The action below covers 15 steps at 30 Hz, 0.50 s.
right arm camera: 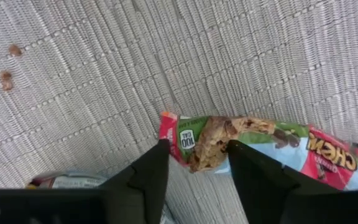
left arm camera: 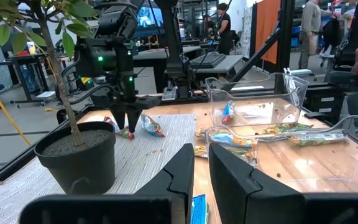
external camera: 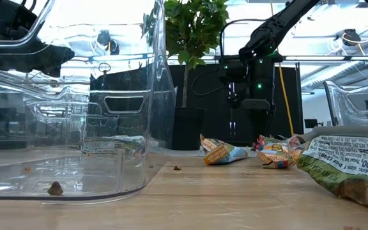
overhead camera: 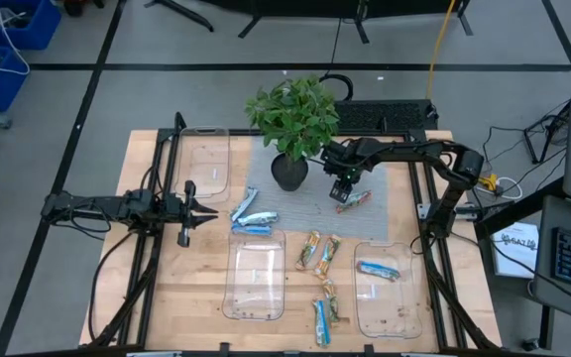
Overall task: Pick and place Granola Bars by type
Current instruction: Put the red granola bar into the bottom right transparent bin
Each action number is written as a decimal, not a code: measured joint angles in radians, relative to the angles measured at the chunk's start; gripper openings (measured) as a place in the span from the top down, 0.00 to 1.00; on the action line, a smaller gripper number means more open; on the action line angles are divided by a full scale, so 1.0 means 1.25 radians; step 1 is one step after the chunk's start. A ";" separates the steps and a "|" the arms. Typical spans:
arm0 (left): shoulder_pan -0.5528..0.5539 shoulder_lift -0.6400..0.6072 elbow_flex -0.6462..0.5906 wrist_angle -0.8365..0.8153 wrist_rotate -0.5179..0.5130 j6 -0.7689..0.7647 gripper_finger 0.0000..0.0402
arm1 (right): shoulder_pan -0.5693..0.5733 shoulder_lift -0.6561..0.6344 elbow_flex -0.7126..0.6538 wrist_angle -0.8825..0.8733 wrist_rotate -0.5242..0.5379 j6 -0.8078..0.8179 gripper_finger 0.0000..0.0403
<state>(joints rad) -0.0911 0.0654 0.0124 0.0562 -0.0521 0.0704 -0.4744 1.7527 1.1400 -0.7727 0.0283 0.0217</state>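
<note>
1. In the high view, the right gripper [overhead camera: 342, 188] is seen centre frame, right of the plant [overhead camera: 292, 114], over a red bar [overhead camera: 354, 201] on the grey mat [overhead camera: 365, 213].
2. Only the right wrist view shows its fingers [right arm camera: 143, 177] parted, set to either side of that bar's [right arm camera: 253, 146] torn end; nothing is gripped.
3. The left gripper [overhead camera: 202, 213] is seen at left centre, narrowly open and empty, beside blue bars [overhead camera: 251, 220].
4. One blue bar [overhead camera: 377, 270] is seen lying in the lower-right tray [overhead camera: 390, 317]; green-orange bars [overhead camera: 318, 251] lie centre.
5. In the low view, crumpled bars [external camera: 222, 152] are shown at table level.
</note>
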 joint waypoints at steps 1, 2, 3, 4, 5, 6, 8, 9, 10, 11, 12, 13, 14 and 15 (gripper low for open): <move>0.000 0.000 0.000 0.000 0.000 0.000 0.86 | 0.000 0.000 -0.004 0.000 -0.002 0.003 0.68; 0.000 0.000 0.000 0.000 0.000 0.000 0.86 | -0.002 -0.001 -0.008 0.001 -0.003 0.007 0.72; 0.000 0.000 0.000 0.000 0.000 0.000 0.86 | -0.002 -0.001 -0.012 0.001 -0.003 0.010 0.76; 0.000 0.000 0.000 0.000 0.000 0.000 0.86 | -0.003 -0.002 -0.016 0.002 -0.003 0.011 0.79; 0.000 0.000 0.000 0.000 0.000 0.000 0.86 | -0.003 -0.003 -0.020 0.002 -0.003 0.012 0.83; 0.000 0.000 0.000 0.000 0.000 0.000 0.86 | -0.003 -0.003 -0.022 0.002 -0.003 0.012 0.87; 0.000 0.000 0.000 0.000 0.000 0.000 0.86 | -0.003 -0.003 -0.025 0.002 -0.003 0.012 0.95; 0.000 0.000 0.000 0.000 0.000 0.000 0.86 | -0.003 -0.003 -0.025 0.002 -0.003 0.012 0.96; 0.000 0.000 0.000 0.000 0.000 0.000 0.86 | -0.003 -0.003 -0.026 0.002 -0.003 0.010 0.97; 0.000 0.000 0.000 0.000 0.000 0.000 0.86 | -0.003 -0.003 -0.026 0.002 -0.003 0.009 0.97; 0.000 0.000 0.000 0.000 0.000 0.000 0.86 | -0.003 -0.007 -0.026 0.000 -0.003 0.009 0.97; 0.000 0.000 0.000 0.000 0.000 0.000 0.86 | -0.003 -0.011 -0.027 -0.001 -0.002 0.008 0.98; 0.000 0.000 0.000 0.000 0.000 0.000 0.86 | -0.003 -0.015 -0.028 -0.002 -0.001 0.006 0.98; 0.000 0.000 0.000 0.000 0.000 0.000 0.86 | -0.001 -0.021 -0.029 -0.006 -0.001 0.006 0.99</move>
<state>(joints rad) -0.0912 0.0650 0.0124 0.0563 -0.0517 0.0704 -0.4761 1.7266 1.1042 -0.7801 0.0271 0.0296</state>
